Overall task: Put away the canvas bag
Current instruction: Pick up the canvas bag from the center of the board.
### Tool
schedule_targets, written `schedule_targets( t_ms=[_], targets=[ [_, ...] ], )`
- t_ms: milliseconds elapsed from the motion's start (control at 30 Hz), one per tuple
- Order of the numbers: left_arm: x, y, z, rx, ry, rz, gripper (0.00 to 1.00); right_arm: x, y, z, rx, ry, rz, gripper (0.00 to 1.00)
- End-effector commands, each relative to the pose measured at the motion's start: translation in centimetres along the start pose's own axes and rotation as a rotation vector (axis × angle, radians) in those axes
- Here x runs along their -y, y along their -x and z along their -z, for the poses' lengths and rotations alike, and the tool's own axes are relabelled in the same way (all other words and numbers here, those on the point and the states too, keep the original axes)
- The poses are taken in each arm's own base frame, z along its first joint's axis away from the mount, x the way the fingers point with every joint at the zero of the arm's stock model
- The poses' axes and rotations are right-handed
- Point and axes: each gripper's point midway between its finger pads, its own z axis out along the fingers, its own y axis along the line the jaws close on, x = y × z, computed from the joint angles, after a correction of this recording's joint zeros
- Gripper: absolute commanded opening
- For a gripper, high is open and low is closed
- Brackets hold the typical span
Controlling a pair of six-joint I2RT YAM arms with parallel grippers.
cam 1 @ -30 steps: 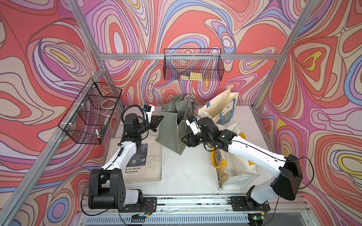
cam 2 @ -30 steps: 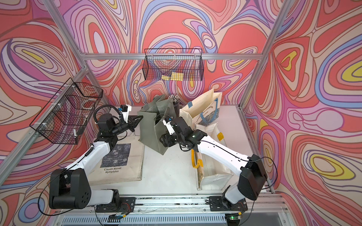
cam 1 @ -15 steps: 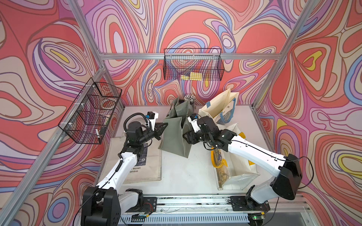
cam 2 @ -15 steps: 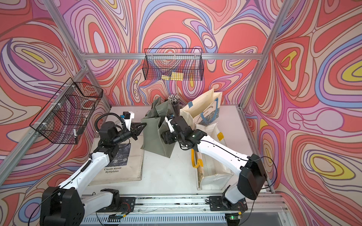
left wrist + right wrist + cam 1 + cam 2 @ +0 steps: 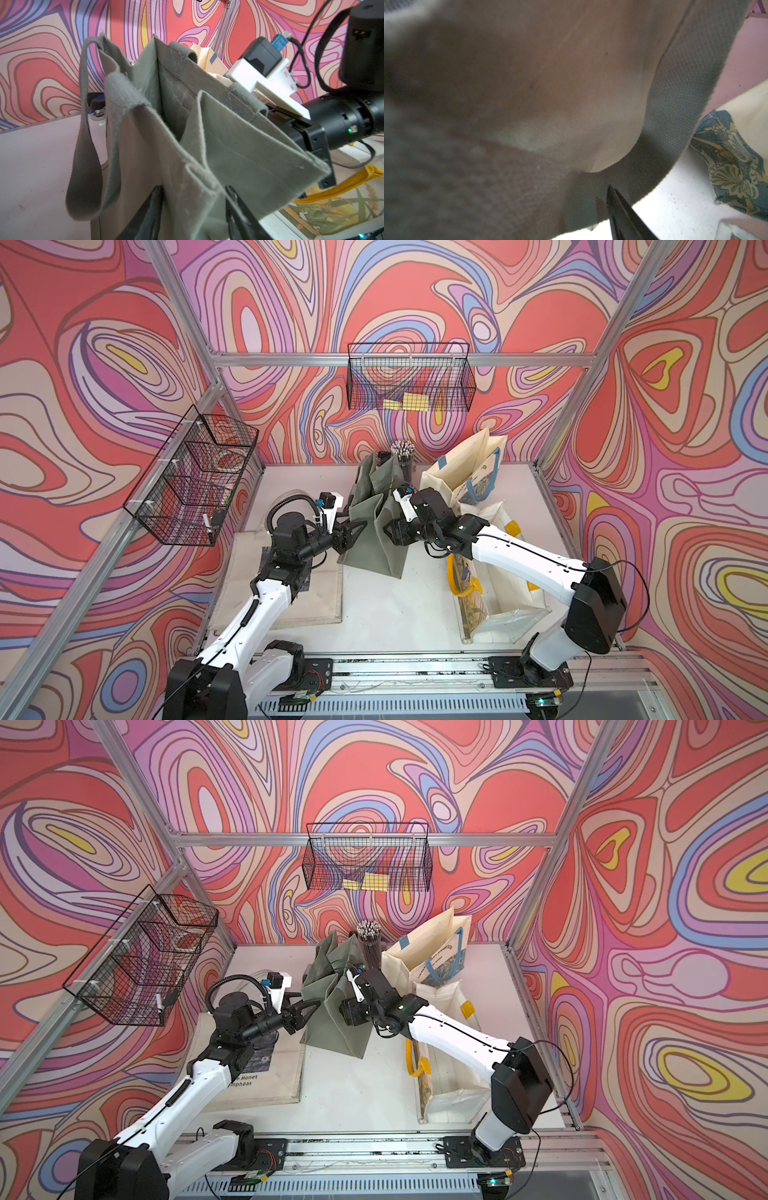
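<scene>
My left hand (image 5: 356, 529) is spread open, its fingers (image 5: 152, 209) apart on either side of a top corner of the green canvas bag (image 5: 374, 543). The bag stands upright on the counter (image 5: 386, 605), between my two hands. My right hand (image 5: 390, 531) is against the bag's other side; cloth hides its jaws, so I cannot tell whether it grips
</scene>
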Motion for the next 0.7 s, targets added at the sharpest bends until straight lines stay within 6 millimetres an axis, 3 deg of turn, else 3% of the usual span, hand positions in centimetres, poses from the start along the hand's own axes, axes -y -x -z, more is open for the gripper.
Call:
schedule_targets(
  t_ms=[0,333,667],
  targets=[
    [1.6,0.1,0.5,0.022,-0.056,-0.034,0.61,0.2,0.8,-0.7,0.010,-0.025,-0.020,0.64],
    [2.7,-0.2,0.8,0.034,-0.068,-0.070,0.74,0.0,1.2,-1.7,0.003,-0.023,-0.039,0.64],
    [3.8,-0.3,0.8,0.039,-0.095,-0.102,0.74,0.1,1.0,-2.1,-0.011,-0.032,-0.053,0.64]
  ],
)
